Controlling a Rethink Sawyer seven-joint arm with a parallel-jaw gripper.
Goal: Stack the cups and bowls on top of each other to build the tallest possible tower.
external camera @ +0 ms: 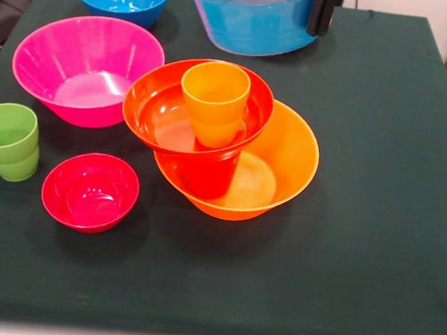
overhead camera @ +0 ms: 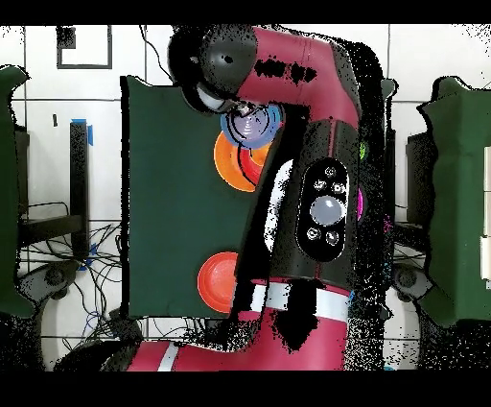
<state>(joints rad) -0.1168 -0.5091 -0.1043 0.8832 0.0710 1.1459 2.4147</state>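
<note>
no readable text

no words, brands or numbers can be read in either view. the arm (overhead camera: 321,206) carries a black panel of round buttons with small pale icons, too small to make out. the bowls and cups bear no labels.

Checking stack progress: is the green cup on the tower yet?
No, the green cup stands alone on the table, left of the tower.

Dark green tablecloth (external camera: 358,254) — black cables (overhead camera: 91,264) on white tiled floor (overhead camera: 72,101) beside the table
</note>
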